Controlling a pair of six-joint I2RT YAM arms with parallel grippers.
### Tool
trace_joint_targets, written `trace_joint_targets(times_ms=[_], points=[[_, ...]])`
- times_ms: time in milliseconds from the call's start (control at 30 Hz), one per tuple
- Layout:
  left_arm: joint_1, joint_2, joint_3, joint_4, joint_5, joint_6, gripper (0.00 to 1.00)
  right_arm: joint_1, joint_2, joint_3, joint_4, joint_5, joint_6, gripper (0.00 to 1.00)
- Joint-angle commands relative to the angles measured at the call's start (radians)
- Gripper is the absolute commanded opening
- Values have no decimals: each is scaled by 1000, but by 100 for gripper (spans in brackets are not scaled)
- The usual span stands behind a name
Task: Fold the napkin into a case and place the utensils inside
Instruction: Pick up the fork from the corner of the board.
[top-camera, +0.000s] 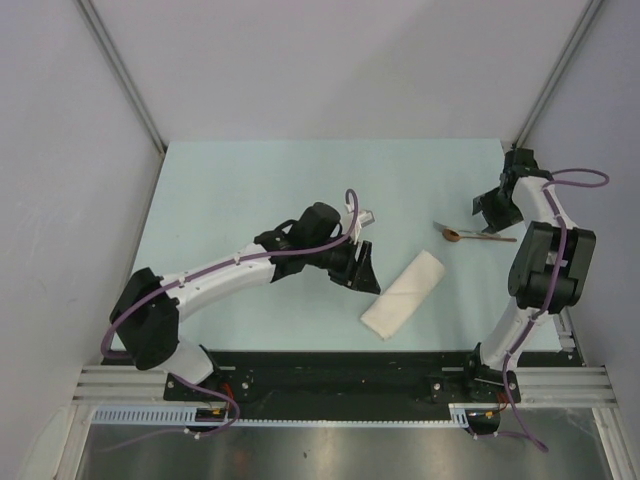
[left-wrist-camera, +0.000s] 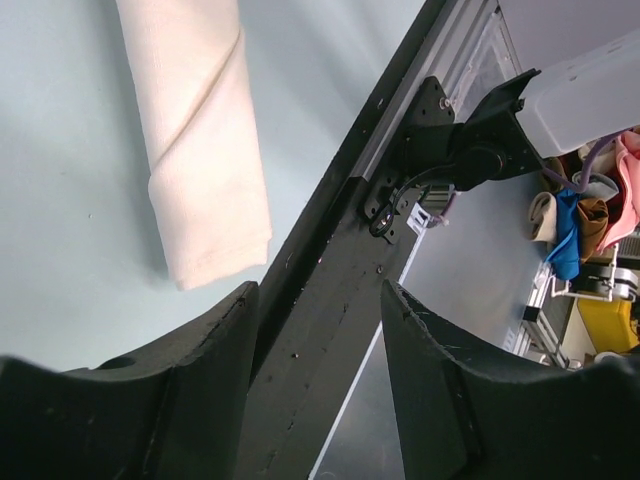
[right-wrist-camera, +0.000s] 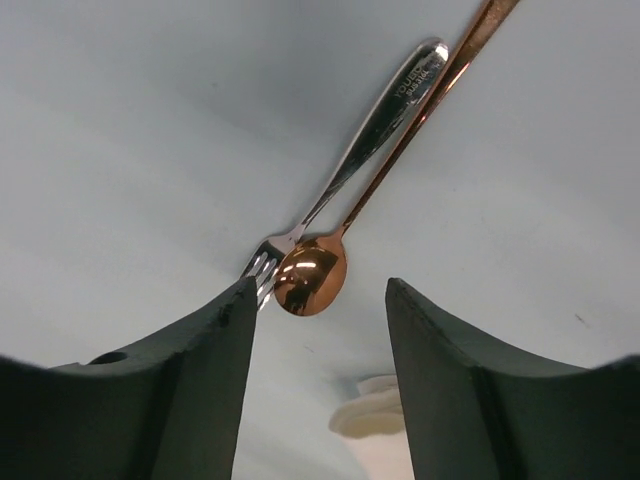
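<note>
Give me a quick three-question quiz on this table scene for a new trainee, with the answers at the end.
1. What lies right beside the copper spoon?
2. True or false: the spoon lies on the table, outside the folded napkin.
3. The left gripper is: A) open and empty, B) shut on the napkin, C) shut on the spoon.

Key: 1) a silver fork; 2) true; 3) A.
</note>
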Motion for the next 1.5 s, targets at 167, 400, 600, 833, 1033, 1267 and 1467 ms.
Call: trace_joint_targets(times_ms=[167,400,600,833,1033,1267,1467], points=[[11,-16,22,-1,7,22,57,65,162,121,-81,118,315,51],[19,-2,16,12,19,17,57,86,256,209,-81,111,350,44],[33,13,8,21,37,14,57,92,296,220,-96,119,390,43],[48,24,5,32,54,8,57,91,317,218,-119,131,436,40],[56,33,-1,50,72,-6,57,86,313,218,-129,130,433,39],[67,36,-12,67,91,-15,57,104,279,223,-89,147,353,39],[73,33,-23,79,96,-20,57,124,215,210,-113,193,378,41]])
